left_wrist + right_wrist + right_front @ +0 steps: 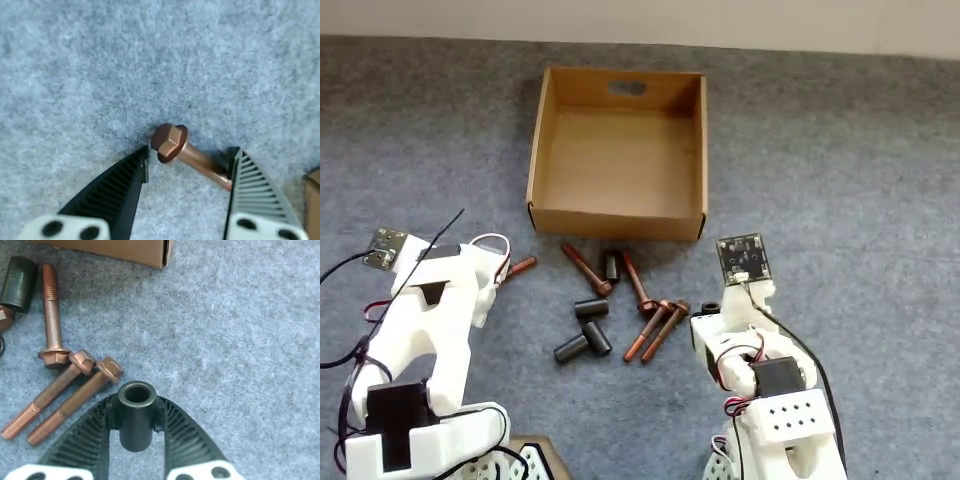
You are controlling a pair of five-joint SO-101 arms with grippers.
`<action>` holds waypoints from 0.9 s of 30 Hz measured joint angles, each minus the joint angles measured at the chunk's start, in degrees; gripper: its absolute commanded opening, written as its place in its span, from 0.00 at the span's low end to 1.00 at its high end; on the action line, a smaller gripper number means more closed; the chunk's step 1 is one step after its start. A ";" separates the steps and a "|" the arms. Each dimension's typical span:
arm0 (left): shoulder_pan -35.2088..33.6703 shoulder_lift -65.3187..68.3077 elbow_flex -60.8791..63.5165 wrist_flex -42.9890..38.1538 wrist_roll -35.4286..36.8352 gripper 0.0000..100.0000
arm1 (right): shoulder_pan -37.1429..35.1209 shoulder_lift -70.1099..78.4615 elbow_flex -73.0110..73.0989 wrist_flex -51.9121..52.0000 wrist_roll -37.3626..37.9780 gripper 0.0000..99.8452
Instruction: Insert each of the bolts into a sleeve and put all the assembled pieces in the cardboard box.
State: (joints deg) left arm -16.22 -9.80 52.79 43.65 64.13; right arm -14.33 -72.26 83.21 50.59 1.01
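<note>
One copper hex-head bolt (172, 142) lies loose between your left gripper's (190, 151) wide-spread fingers | your right gripper (136, 402) is clamped on a black hollow sleeve (135, 427).

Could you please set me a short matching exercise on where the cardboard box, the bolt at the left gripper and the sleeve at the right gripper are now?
Things:
1. brown cardboard box
2. copper hex-head bolt
3. black cylindrical sleeve

Places:
A. clamped in the right gripper
B. lying on the grey carpet between the open fingers of the left gripper
C. standing open-topped beyond the pile of loose bolts

Pairs: 1-C, 2-B, 3-A.
</note>
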 measured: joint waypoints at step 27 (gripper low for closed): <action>6.51 -3.08 0.26 -1.05 -35.60 0.05 | 0.00 0.00 0.00 0.00 0.00 0.01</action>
State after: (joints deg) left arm -9.71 -12.88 53.05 42.59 28.53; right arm -14.33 -72.26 83.21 50.59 1.01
